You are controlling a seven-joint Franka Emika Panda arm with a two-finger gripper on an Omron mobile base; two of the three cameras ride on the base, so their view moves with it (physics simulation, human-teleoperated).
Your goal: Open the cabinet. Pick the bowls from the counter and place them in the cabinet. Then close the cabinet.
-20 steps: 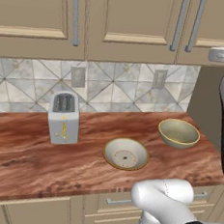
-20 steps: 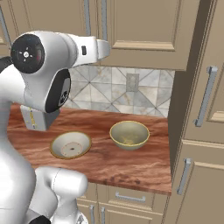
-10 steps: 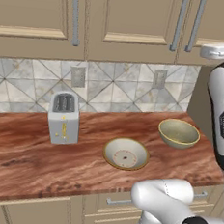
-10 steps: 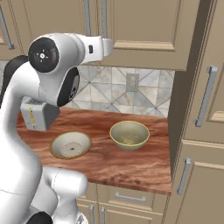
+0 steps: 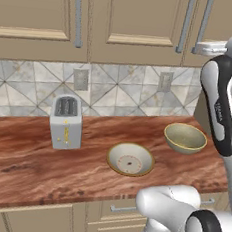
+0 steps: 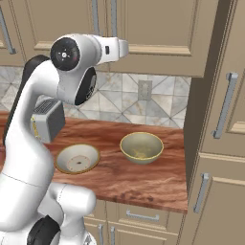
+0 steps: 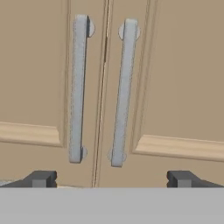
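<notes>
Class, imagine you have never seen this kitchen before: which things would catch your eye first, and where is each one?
The big white arm dominates, rising in front of the counter. Two olive-tan bowls sit on the reddish wood: the shallow bowl near the middle, the deep bowl toward the right end, with a toaster to their left. In the hand view, the open tool faces the cabinet's two closed doors and their grey bar handles.

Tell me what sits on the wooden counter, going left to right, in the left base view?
Toaster → wide shallow bowl → deep rounded bowl, all standing apart on the counter.
</notes>
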